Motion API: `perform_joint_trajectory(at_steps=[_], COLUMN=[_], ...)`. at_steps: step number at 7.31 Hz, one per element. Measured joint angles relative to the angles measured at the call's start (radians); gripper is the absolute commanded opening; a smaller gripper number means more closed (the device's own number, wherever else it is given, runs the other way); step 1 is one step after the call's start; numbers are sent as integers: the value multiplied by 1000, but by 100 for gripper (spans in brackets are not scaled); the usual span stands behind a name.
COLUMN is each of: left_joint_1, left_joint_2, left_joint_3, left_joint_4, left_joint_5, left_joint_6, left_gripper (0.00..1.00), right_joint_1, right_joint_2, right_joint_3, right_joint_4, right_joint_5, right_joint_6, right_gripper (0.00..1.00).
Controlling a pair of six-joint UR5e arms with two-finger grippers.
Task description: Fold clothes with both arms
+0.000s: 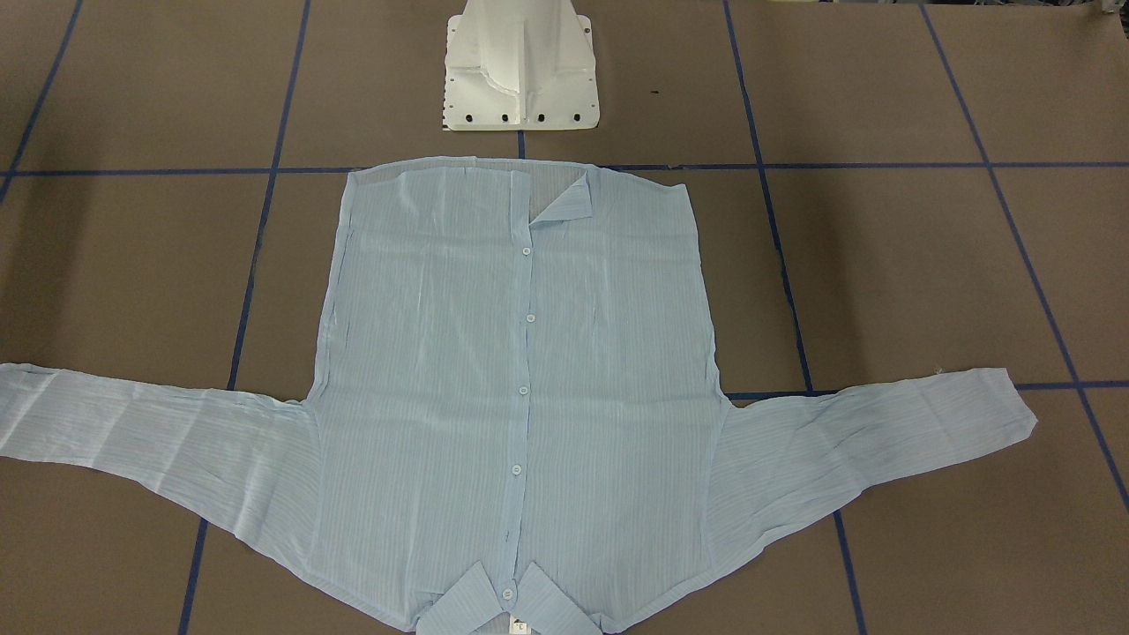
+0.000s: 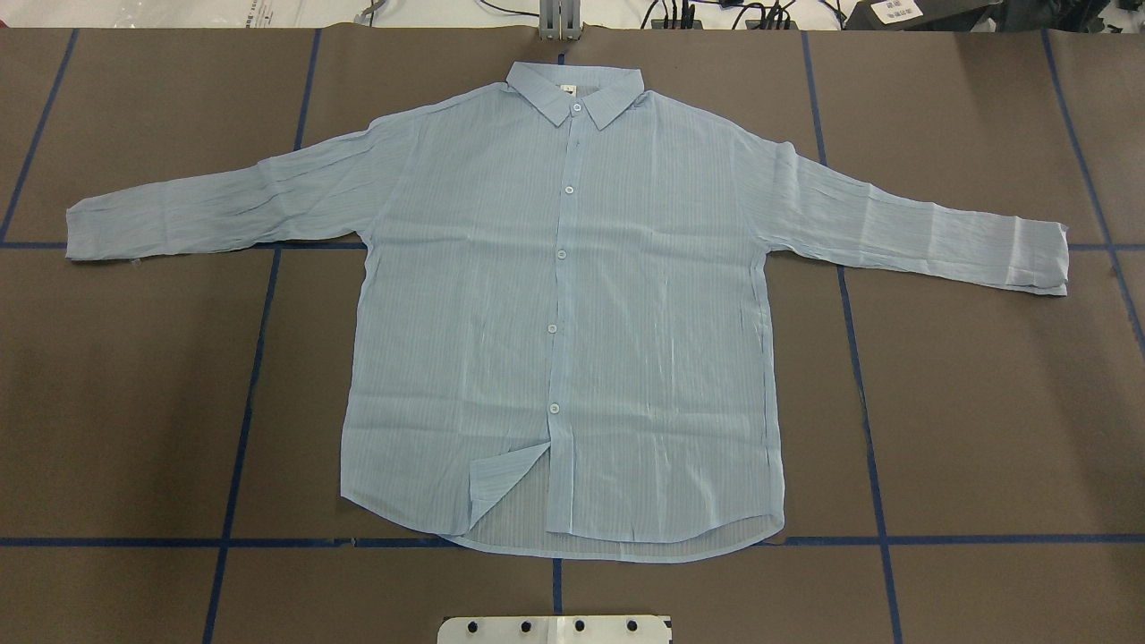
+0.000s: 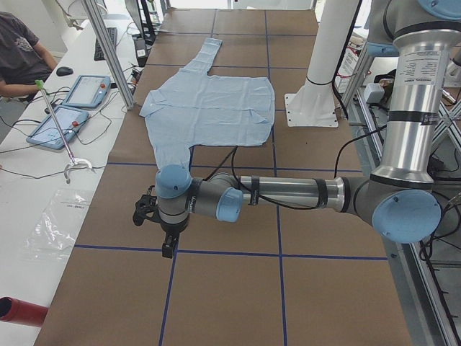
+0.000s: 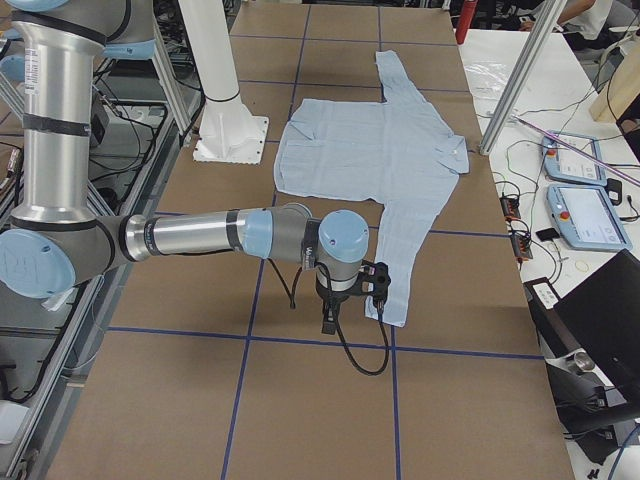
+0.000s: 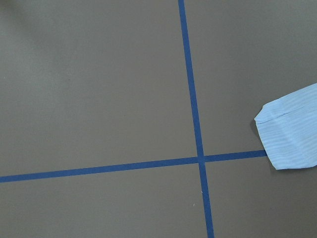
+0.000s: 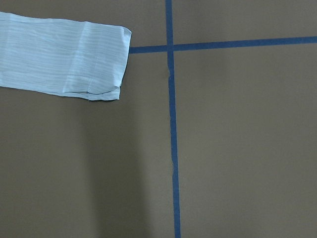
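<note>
**Progress.** I am recording no fold as made. The shirt [image 2: 572,313] is lying flat and front-up in the middle of the worktop [image 2: 984,402]. It is buttoned, with its collar [image 2: 575,92] on the side far from my base and its hem toward it. The left sleeve [image 2: 206,210] and the right sleeve [image 2: 912,233] are lying spread out to the sides, neither brought over the body. One small hem corner [image 2: 505,478] beside the button strip is lying turned back. I am noting that as a flaw in the lay, not as a fold.

**End effectors.** Both are positioned off the garment, beyond the sleeve ends.
- My left end effector [image 3: 148,211] is sitting high over bare worktop just past the left cuff [image 5: 292,134]. That cuff is showing only at the edge of my left wrist view, near a crossing of blue tape lines [image 5: 190,99].
- My right end effector [image 4: 375,285] is sitting just beside the right cuff [image 6: 104,64], which is lying in the upper corner of my right wrist view.
- Both are appearing in the side views only, so I cannot tell whether either is released or clenched.
- Both cuffs are lying flat on the worktop.

**Remaining.** In my judgement, the whole task is outstanding. The sleeves are waiting to be brought in across the body, and the body is waiting to be folded after them. I am rating the job as at its outset, with both arms looking placed for a first grasp at the cuffs.
</note>
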Motion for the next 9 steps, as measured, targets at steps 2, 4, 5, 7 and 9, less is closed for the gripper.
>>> perform_joint_trajectory(at_steps=[2,4,5,7,9], left_joint_1=[0,1,1,17,75], left_joint_2=[1,-2,-5,-9,-15], left_joint_3=[0,-5,-7,15,63], left_joint_4=[-2,-8,-34,-175,-283], left_joint_5=[-2,-8,-15,-27,-32], left_joint_6=[0,1,3,4,-64], left_gripper=[99,99,99,99,99], right_joint_1=[0,-1,-2,-16,-63], right_joint_2=[5,14,18,31,64], right_joint_3=[-3,-16,-26,-69,-212], right_joint_4=[6,30,91,221,426], right_joint_5=[-12,-16,-15,26,109], right_joint_6=[7,13,20,40,118], right_gripper=[100,100,100,100,100])
